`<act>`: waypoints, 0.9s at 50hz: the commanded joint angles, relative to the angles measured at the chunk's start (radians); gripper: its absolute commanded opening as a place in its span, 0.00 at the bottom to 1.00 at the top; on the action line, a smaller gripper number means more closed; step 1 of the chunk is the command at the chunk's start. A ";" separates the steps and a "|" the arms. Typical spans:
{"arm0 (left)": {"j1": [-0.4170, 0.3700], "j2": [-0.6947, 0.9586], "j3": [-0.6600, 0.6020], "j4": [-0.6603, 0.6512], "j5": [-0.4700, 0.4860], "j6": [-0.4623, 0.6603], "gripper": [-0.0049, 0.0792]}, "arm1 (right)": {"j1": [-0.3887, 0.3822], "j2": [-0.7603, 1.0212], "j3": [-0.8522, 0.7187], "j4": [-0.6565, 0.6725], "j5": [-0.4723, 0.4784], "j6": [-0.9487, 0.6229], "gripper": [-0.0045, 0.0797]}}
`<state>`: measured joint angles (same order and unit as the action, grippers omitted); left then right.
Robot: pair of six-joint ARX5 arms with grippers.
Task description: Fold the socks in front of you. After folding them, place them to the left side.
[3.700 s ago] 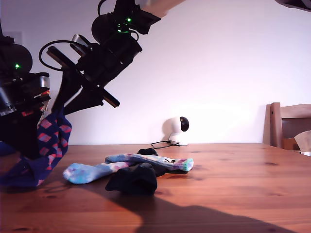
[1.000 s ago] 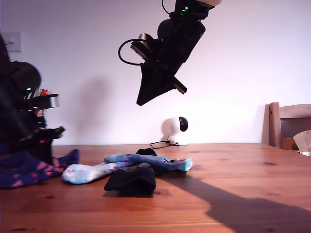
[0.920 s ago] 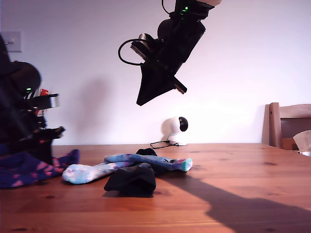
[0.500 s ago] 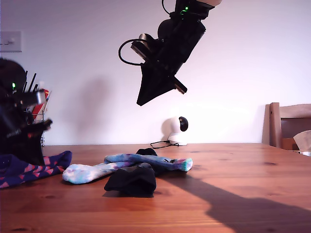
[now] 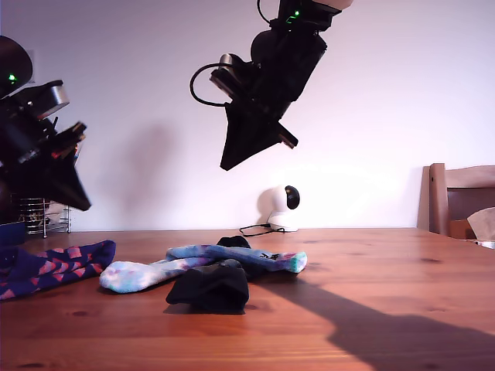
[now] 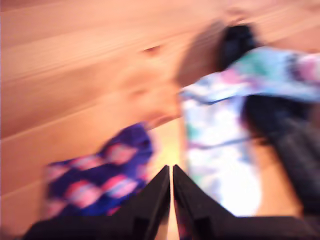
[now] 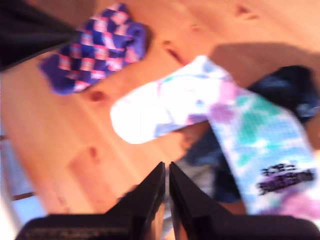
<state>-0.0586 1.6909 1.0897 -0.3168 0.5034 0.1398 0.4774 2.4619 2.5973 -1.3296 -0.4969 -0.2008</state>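
Observation:
Flat on the wooden table [image 5: 371,309] at the exterior view's left is a navy-purple sock with pink blocks [image 5: 54,267] [image 6: 100,180] [image 7: 95,47]. One pastel tie-dye sock lies bent at the middle, with a bunched black sock [image 5: 210,287] in front of it. My first gripper [image 5: 81,205] [image 6: 171,170] hangs shut and empty above the navy sock. High over the pile, my second gripper [image 5: 226,165] [image 7: 166,165] is shut on nothing.
A small white camera [image 5: 280,207] with a cable stands at the table's back. A wooden chair [image 5: 460,199] is at the exterior view's right edge. A wire rack [image 5: 42,215] sits behind the first arm at the exterior view's left.
The navy sock, once held up by both grippers, now lies flat on the table. My first gripper has let it go and risen. My second gripper swung high to the middle, then held still.

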 commanded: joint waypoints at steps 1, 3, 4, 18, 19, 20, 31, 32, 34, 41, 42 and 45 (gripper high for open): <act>-0.016 0.008 -0.018 0.008 0.031 -0.011 0.03 | 0.000 -0.005 0.002 0.032 0.003 -0.005 0.04; -0.021 0.008 -0.018 0.011 0.040 -0.016 0.03 | 0.000 -0.002 0.002 0.048 0.013 -0.002 0.04; -0.023 0.008 -0.018 0.013 0.039 -0.020 0.03 | 0.000 0.002 0.002 0.059 0.015 -0.001 0.04; -0.057 0.008 -0.014 0.049 0.040 -0.037 0.03 | -0.010 0.074 0.002 0.164 0.062 0.021 0.04; -0.059 0.008 -0.014 0.050 0.040 -0.040 0.03 | -0.010 0.079 0.002 0.172 0.061 0.022 0.04; -0.061 0.008 -0.014 0.053 0.040 -0.042 0.03 | -0.010 0.084 0.002 0.178 0.061 0.023 0.04; -0.070 0.008 -0.014 0.060 0.043 -0.063 0.03 | -0.022 0.146 0.002 0.200 0.054 0.060 0.04; -0.072 0.008 -0.014 0.060 0.043 -0.063 0.03 | -0.023 0.148 0.002 0.202 0.054 0.070 0.04; -0.074 0.008 -0.014 0.060 0.042 -0.063 0.03 | -0.024 0.151 0.002 0.209 0.053 0.075 0.04; -0.082 0.008 -0.014 0.061 0.042 -0.071 0.03 | -0.030 0.163 0.002 0.208 0.056 0.098 0.04; -0.082 0.008 -0.014 0.061 0.042 -0.079 0.03 | -0.032 0.165 0.002 0.204 0.058 0.103 0.04; -0.082 0.008 -0.014 0.061 0.043 -0.084 0.03 | -0.036 0.176 0.002 0.203 0.067 0.132 0.04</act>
<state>-0.1360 1.6909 1.0897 -0.2619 0.5419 0.0612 0.4458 2.6129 2.5973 -1.1271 -0.4347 -0.0921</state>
